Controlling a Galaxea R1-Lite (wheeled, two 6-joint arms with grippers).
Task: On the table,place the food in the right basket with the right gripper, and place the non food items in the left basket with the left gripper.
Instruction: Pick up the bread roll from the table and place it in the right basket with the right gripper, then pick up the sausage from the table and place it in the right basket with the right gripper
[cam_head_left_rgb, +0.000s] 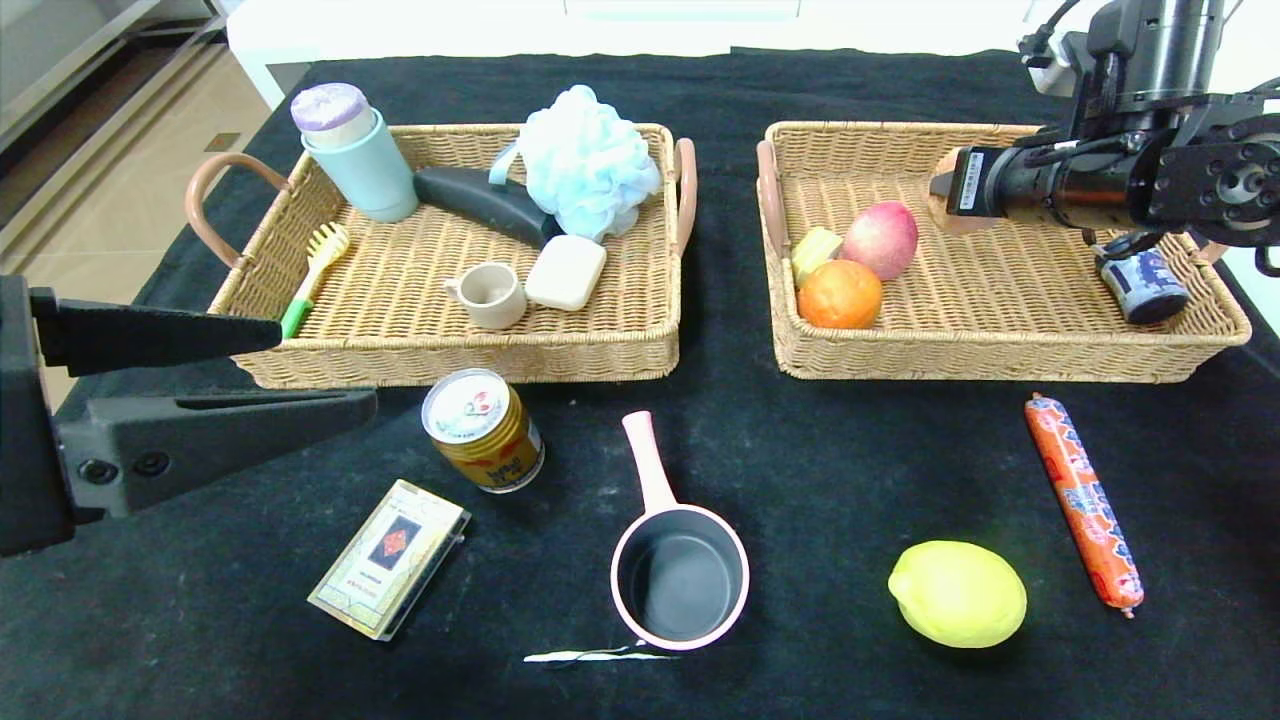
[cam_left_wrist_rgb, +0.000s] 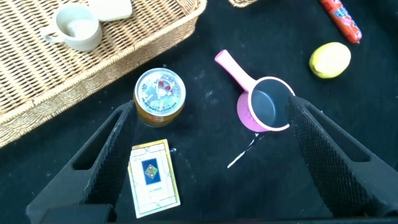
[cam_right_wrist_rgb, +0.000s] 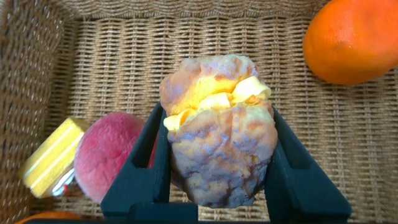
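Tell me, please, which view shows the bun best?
The right wrist view: the bun fills it, clamped between the right gripper fingers. The head view shows only a sliver behind the arm; the left wrist view shows none.

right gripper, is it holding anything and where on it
The right gripper clamps the lumpy brown bun by its two sides, above the right basket. The left gripper holds nothing.

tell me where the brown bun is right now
The brown bun is clamped in the right gripper, held above the right basket on the robot's right; in the right wrist view the red fruit and orange lie below it.
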